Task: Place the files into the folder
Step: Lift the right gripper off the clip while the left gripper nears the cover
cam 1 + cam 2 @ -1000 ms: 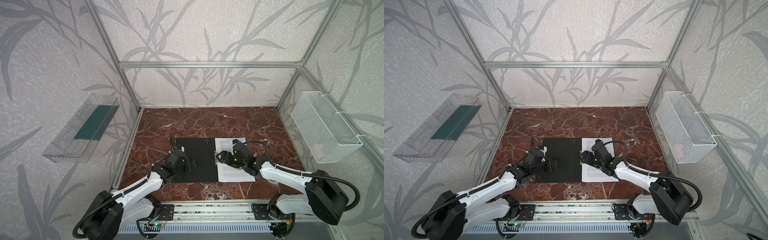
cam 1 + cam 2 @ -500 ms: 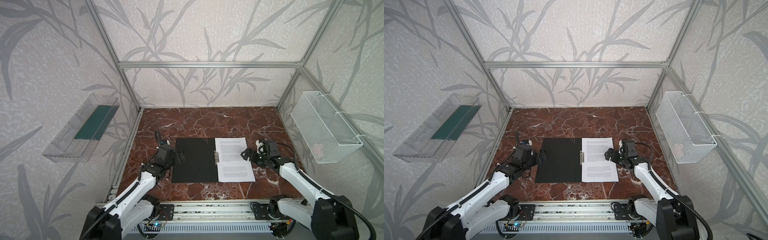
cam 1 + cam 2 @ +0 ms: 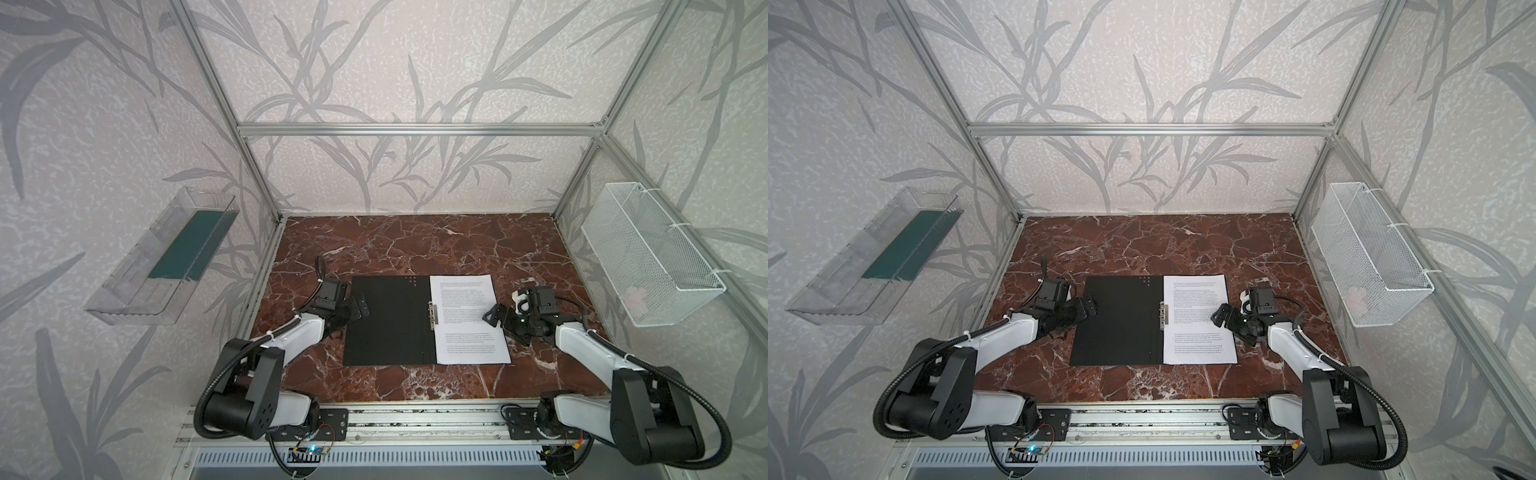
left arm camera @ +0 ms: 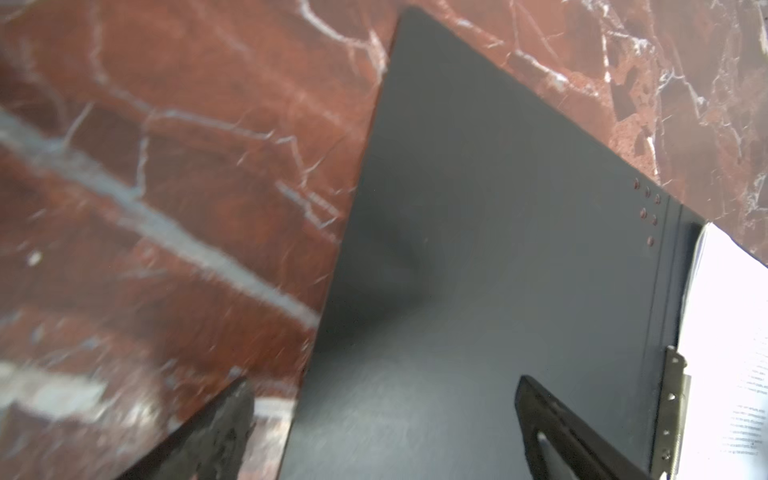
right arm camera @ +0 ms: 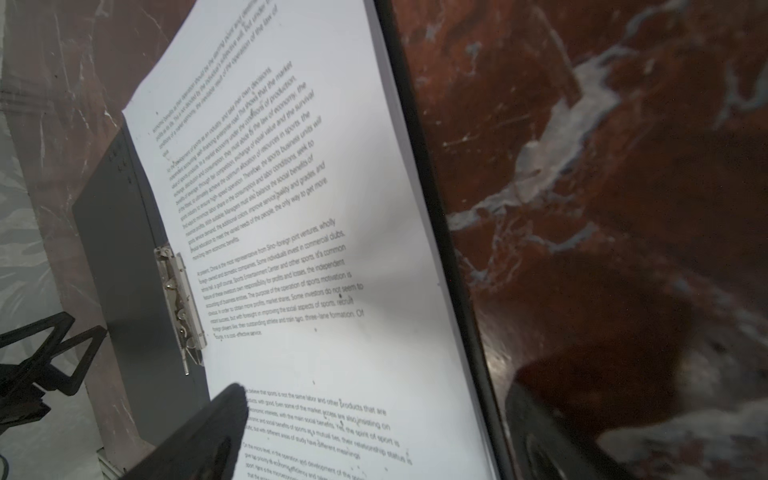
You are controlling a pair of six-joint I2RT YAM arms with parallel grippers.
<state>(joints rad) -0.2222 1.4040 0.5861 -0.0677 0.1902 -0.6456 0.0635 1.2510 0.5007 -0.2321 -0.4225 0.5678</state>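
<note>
The folder [image 3: 388, 320] [image 3: 1119, 320] lies open and flat on the marble, black inside up. The files [image 3: 467, 320] [image 3: 1198, 320], white sheets of small black print, lie stacked on its right half beside the metal spine clip [image 3: 433, 316]. My left gripper [image 3: 356, 311] [image 3: 1081, 313] is open at the folder's left edge; in the left wrist view its gripper [image 4: 382, 415] straddles that edge over the black flap [image 4: 478, 249]. My right gripper [image 3: 500, 320] [image 3: 1231, 322] is open at the files' right edge. In the right wrist view one of its fingers [image 5: 208, 432] hangs over the files [image 5: 311, 249]. Neither gripper holds anything.
A clear plastic tray [image 3: 166, 266] with a green sheet hangs on the left wall. A white wire basket [image 3: 648, 257] hangs on the right wall. Red marble table [image 3: 415, 245] lies around the folder, and an aluminium rail [image 3: 415, 419] runs along the front.
Both grippers have moved outward, the left from over the black flap to the folder's left edge, the right from near the spine clip to the files' right edge. Folder and files have not moved.
</note>
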